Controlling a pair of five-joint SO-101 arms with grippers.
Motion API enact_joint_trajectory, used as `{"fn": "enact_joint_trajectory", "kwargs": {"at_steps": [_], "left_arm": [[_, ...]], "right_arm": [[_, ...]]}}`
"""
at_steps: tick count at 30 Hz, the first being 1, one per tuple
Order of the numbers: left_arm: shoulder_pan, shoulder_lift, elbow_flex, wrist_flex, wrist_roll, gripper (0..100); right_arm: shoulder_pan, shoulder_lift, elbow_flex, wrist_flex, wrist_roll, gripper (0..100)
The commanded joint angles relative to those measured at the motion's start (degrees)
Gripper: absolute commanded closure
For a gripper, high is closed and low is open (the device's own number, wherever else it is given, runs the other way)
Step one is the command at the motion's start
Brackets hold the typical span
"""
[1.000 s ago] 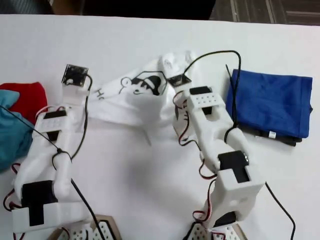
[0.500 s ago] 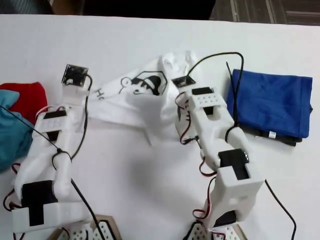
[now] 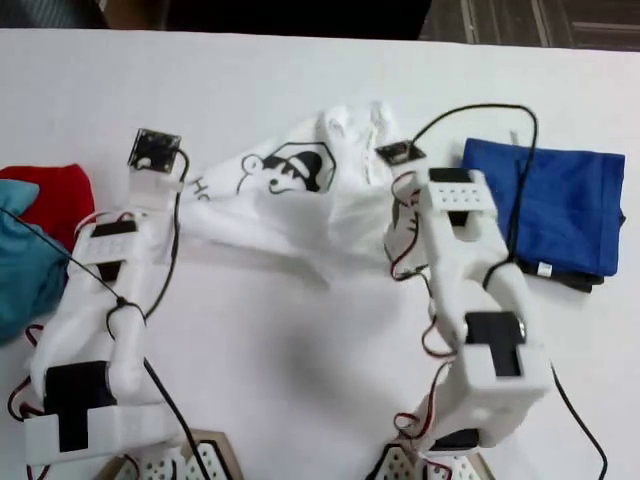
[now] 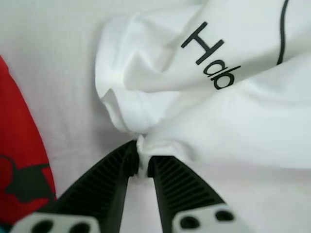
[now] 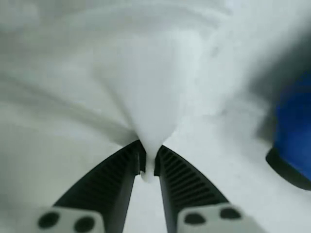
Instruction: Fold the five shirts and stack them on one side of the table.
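Shirt status: white printed shirt (image 3: 290,190) lying crumpled at the middle of the table (image 3: 300,380), between the two arms. Held at the lettered end by left gripper (image 4: 141,167), fingers closed on a small pinch of hem. Held at the opposite end by right gripper (image 5: 149,167), fingers closed on a cone-shaped tuck of fabric, just beside the folded blue shirt (image 3: 560,200).

Risks, judged from the present hold:
- Slip-out. Only a thin pinch of cloth in each grip; likely to pull free if stretched hard between the arms.
- Uneven fold. Bunched and wrinkled at the far middle; liable to crease crookedly unless drawn flat first.
- Stack disturbance. Right arm close to the blue shirt; liable to nudge it, and the dark shirt (image 3: 570,280) beneath it, on any sideways swing.
- Cable snag. Black cable (image 3: 500,130) looped above the blue shirt; liable to catch and drag it.

Count:
- Shirts: five. One white, gripped; one blue on one dark, stacked; one red shirt (image 3: 50,195) and one teal shirt (image 3: 25,270), touching, loose, at the left arm's side.
- Arms: two.
- Grippers: two, both clamped on cloth.
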Motion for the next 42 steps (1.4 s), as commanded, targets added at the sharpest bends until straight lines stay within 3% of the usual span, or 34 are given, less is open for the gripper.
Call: {"fn": "enact_joint_trajectory", "kwargs": {"at_steps": [1,7,15,22,30,42], "left_arm": [[0.53,-3.25,-1.54,2.20,0.26,97],[0.53,-3.25,-17.27,21.19,-9.93,97],[0.62,-3.16,-48.31,50.99,-10.46,97],[0.53,-3.16,-68.00,66.73,-10.55,97],[-2.20,-7.30,-75.03,70.42,-10.20,97],[-2.29,-30.07,-71.69,70.33,-10.20,97]], "right_arm": [[0.31,-10.86,-2.29,0.48,3.08,97.9],[-1.54,-20.70,-2.37,-0.31,8.26,97.9],[-1.63,-32.57,-2.55,-6.90,9.85,97.9],[-2.33,-44.18,-2.55,-10.86,9.41,97.9],[-1.98,-63.52,-2.46,-13.32,9.85,97.9],[-1.80,-78.81,-2.73,-15.60,10.02,97.9]]}}
